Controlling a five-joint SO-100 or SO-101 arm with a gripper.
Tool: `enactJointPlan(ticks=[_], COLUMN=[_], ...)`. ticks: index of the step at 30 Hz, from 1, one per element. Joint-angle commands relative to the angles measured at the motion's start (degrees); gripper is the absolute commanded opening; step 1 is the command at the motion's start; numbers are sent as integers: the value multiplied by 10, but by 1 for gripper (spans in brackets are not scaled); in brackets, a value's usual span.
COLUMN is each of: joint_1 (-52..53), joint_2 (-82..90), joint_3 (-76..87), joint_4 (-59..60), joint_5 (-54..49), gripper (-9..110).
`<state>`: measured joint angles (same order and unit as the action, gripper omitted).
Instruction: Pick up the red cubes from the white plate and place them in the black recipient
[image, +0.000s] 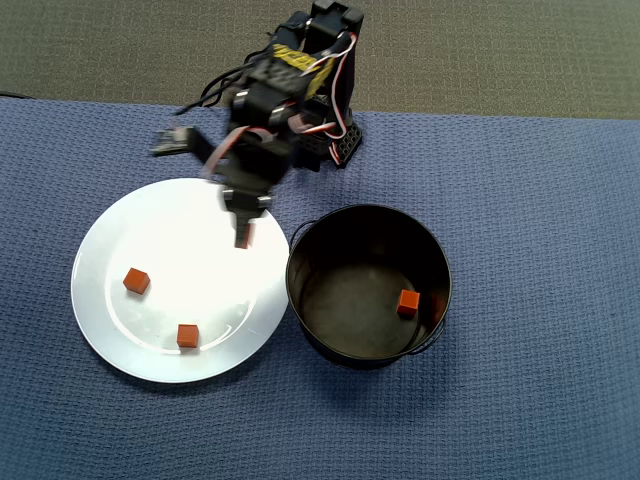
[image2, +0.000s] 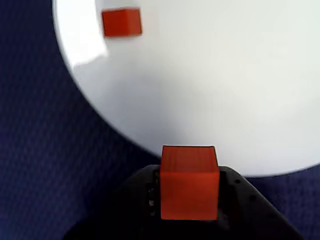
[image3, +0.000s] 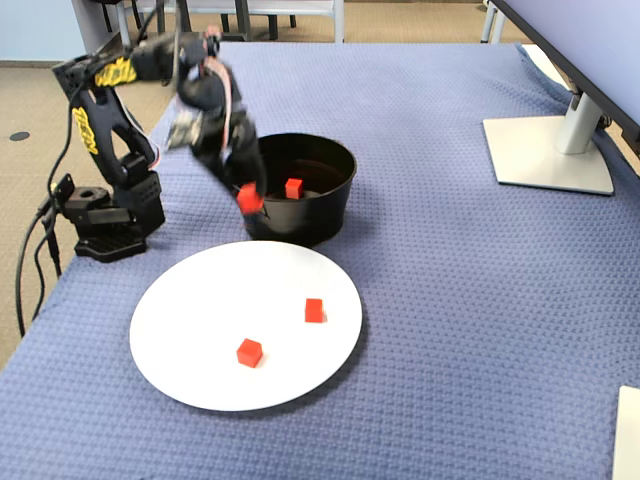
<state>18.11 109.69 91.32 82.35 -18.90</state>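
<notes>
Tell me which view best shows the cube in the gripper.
The wrist view: the held cube fills the foreground, clamped in the gripper. The fixed view shows it small; overhead, the arm hides it.

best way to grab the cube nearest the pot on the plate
Come straight down on that cube and pinch two opposite flat sides. It lies flat on the plate, apart from the other cube, so the top is clear. The gripper already holds a cube.

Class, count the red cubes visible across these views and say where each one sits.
4: two red cubes lie on the white plate, one inside the black pot, one held in the hand.
</notes>
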Motion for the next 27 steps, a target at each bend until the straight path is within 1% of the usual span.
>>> enactJointPlan(ticks=[1,3,4,6,7,8,11,14,16,19,21,23,27], joint_1=[-108,-148,-168,-213,-228,-231,-175,-55,29,124,166,200,243], joint_2=[58,68,70,64,59,57,66,51,21,-38,-92,-137,-229], joint_3=[-42,-11,6,23,22,20,19,20,9,5,-4,-12,-52], joint_4=[26,0,-13,-9,6,19,6,-59,-85,-108,-110,-118,-147], joint_5=[85,113,125,105,89,76,42,14,6,-32,-67,-96,-118], gripper=[0,0,2,25,33,35,36,32,32,35,33,29,23])
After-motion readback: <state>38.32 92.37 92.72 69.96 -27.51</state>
